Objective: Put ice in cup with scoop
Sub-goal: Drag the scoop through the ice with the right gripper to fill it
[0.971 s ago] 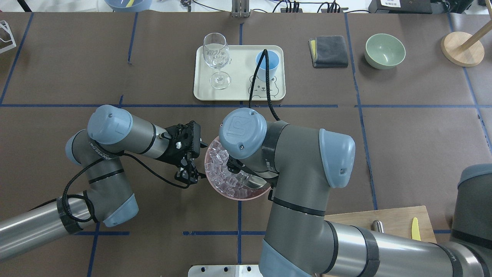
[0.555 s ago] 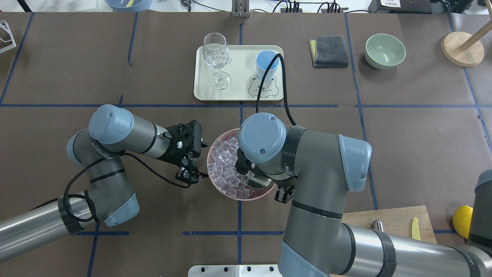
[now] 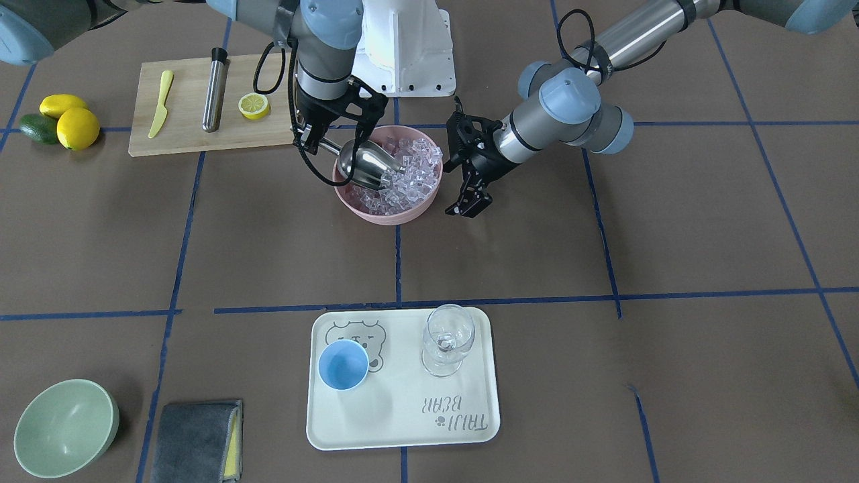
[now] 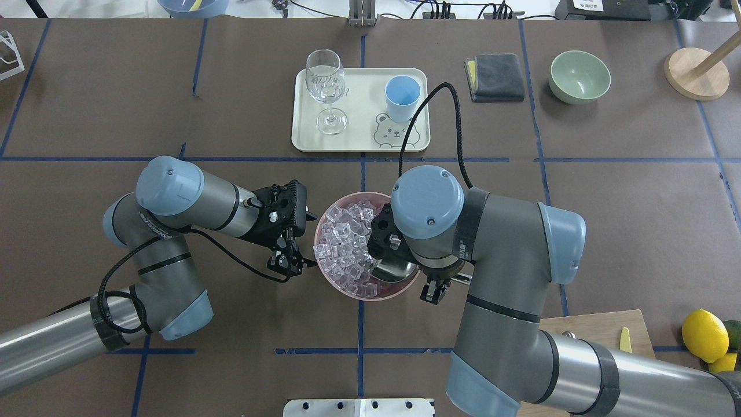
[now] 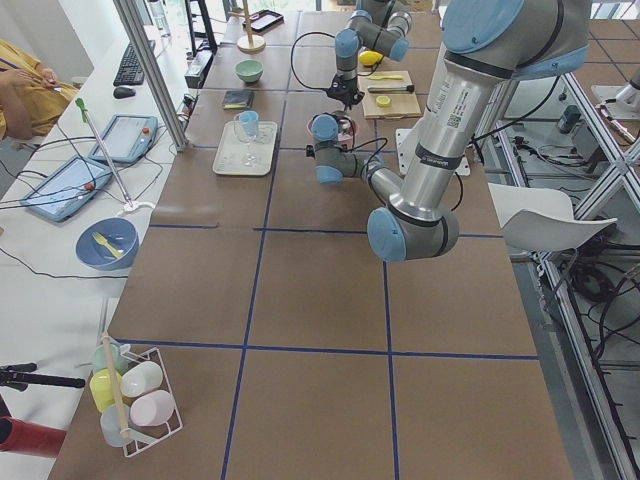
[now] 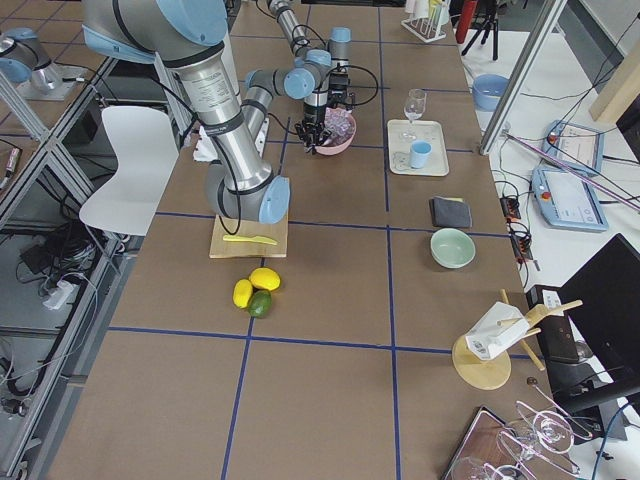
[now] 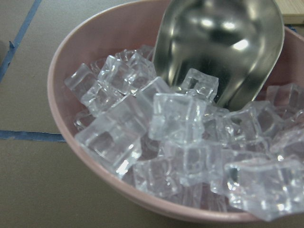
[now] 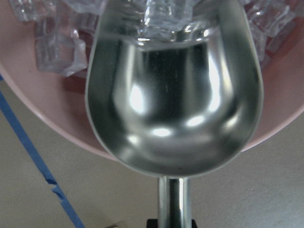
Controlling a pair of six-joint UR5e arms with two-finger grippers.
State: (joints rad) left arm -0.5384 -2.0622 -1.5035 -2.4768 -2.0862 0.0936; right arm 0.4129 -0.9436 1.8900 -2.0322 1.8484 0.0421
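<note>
A pink bowl [image 4: 347,289] [image 3: 356,201] full of ice [image 4: 341,243] [image 3: 409,174] stands mid-table. My right gripper [image 3: 315,137] is shut on the rod handle of the steel scoop [image 3: 366,164] [image 4: 393,269]. The trough tilts down into the ice at the bowl's robot-side rim. The right wrist view shows the trough [image 8: 173,95] nearly empty, with ice [image 8: 166,19] at its mouth. My left gripper [image 4: 286,263] [image 3: 466,204] is open and empty just outside the bowl. The light-blue cup [image 4: 402,95] [image 3: 343,364] stands empty on the cream tray [image 4: 359,136].
A wine glass [image 4: 327,87] shares the tray. A cutting board [image 3: 181,134] holds a yellow knife, a steel cylinder [image 3: 215,90] and a lemon half. Lemons and an avocado [image 3: 57,121], a green bowl [image 4: 579,75] and a grey cloth [image 4: 495,75] lie around.
My right arm has swung to the right and its cable has come off the cup. The scoop drew toward the bowl's right rim. The bowl slid slightly right. The left gripper barely moved.
</note>
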